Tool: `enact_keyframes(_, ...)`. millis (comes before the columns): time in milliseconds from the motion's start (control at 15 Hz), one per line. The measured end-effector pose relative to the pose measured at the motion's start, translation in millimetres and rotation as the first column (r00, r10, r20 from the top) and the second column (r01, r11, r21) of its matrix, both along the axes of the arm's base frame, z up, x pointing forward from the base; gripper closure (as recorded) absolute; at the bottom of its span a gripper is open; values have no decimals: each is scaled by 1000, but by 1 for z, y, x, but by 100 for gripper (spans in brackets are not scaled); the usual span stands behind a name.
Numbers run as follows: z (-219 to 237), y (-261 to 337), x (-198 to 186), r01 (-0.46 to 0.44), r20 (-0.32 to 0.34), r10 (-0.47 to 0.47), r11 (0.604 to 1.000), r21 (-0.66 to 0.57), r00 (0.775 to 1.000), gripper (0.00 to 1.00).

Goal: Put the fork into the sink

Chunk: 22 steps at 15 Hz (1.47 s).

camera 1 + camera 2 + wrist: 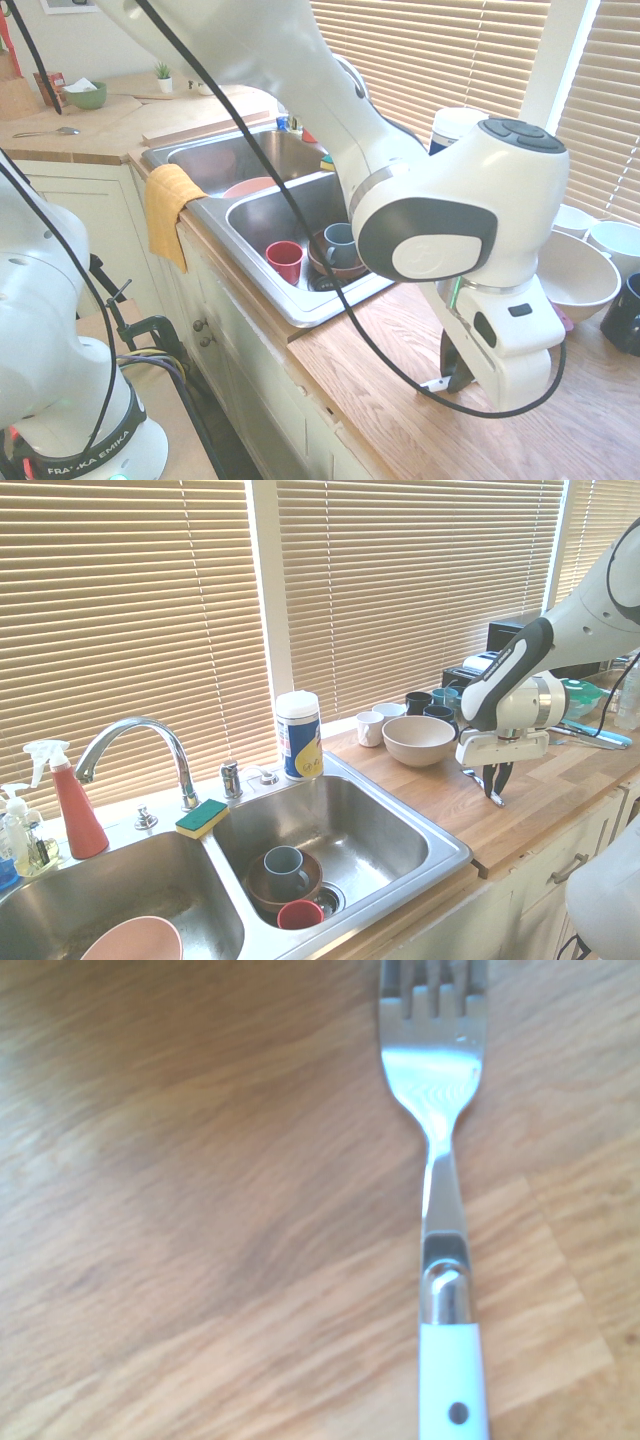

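The fork [445, 1210], with silver tines and a white handle, lies flat on the wooden counter [200, 1210]. In the first exterior view only its white handle end [435, 384] peeks out under the gripper [452, 375]. The gripper [495, 796] points straight down at the counter, right of the sink [440, 842], its dark fingers closing over the fork's handle. The sink [300, 315] is a steel double basin, a short stretch of counter away from the gripper.
A large white bowl [418, 738] and several mugs [420, 700] stand behind the gripper near the window. The near basin holds a grey mug in a brown bowl [283, 872] and a red cup [300, 915]. A yellow cloth [170, 210] hangs over the sink's front.
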<state>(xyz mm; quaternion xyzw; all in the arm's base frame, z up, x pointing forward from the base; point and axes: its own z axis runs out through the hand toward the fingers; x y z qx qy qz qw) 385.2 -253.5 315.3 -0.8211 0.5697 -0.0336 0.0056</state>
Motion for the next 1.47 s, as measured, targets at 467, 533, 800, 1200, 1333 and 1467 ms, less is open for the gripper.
enact_keyframes(467,64,-17,-33,32,98,-33,999,12,995,100)
enact_keyframes(533,89,-11,-37,23,128,-25,1000,10,991,100)
enact_keyframes(800,175,78,-29,-127,217,126,992,-14,968,100)
enact_keyframes(1200,193,273,13,-367,216,373,928,-67,902,100)
enact_keyframes(1333,172,313,34,-408,201,414,910,-74,888,100)
enact_keyframes(1467,144,338,63,-434,173,440,898,-72,881,100)
